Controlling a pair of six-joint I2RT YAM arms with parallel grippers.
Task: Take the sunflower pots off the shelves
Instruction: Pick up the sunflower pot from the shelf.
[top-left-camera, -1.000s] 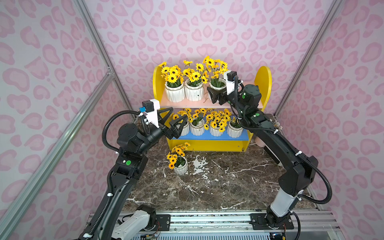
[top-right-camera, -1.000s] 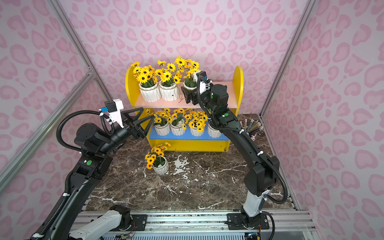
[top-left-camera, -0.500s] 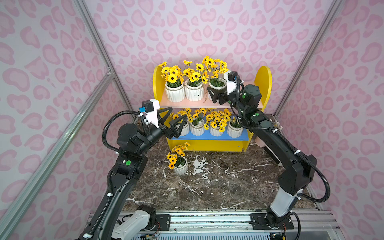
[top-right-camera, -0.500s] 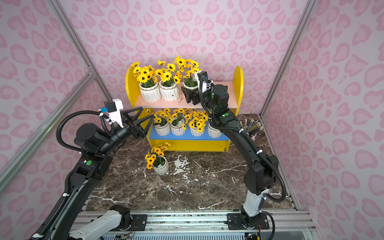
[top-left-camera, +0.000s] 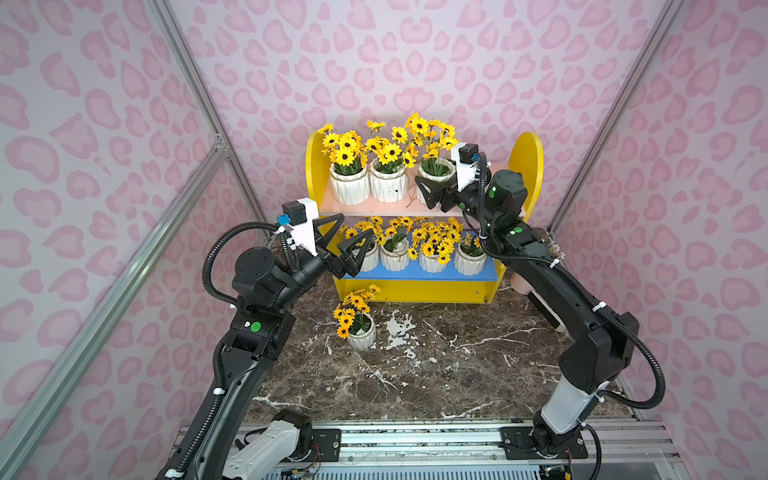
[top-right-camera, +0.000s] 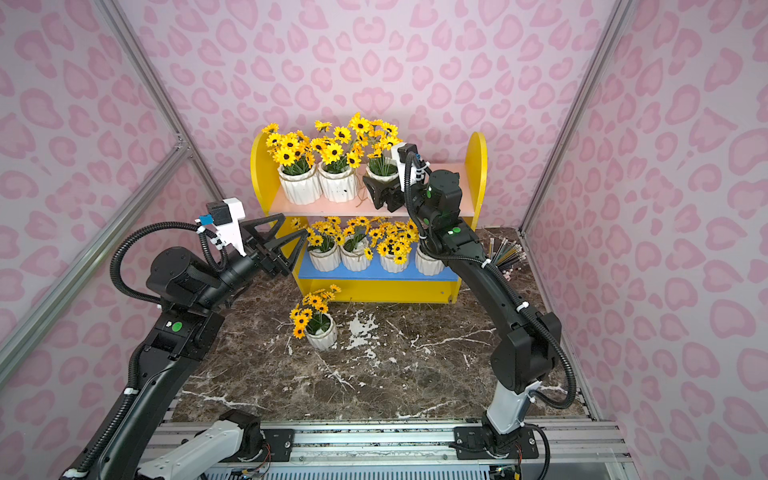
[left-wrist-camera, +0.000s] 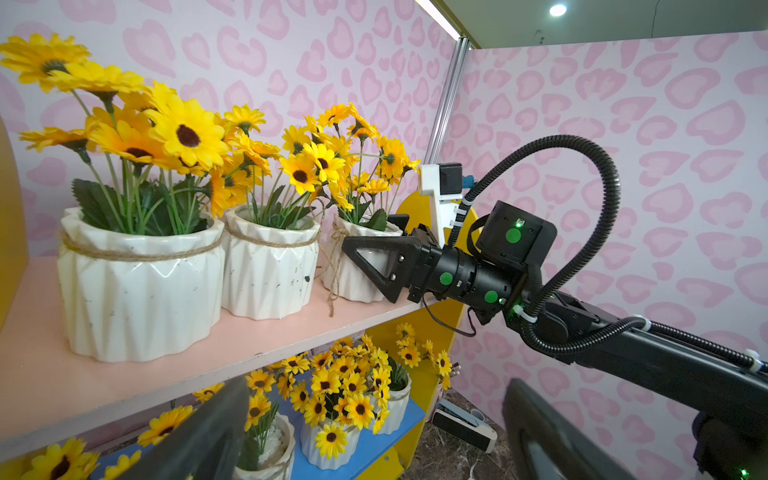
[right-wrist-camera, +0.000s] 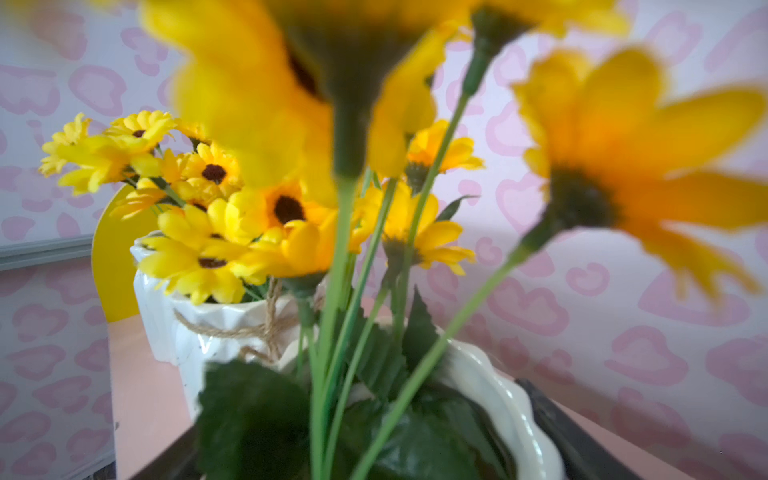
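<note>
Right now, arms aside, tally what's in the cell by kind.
sunflower pots: 8 (3 on upper board, 4 on lower board, 1 on tabletop)
shelf unit: 1
pencil cup: 1
white-and-black gadget: 1
Total: 11

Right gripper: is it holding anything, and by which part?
Right gripper jaws clasp the rightmost upper-shelf pot by its ribbed sides, below the rim; pot rests on the pink board.
</note>
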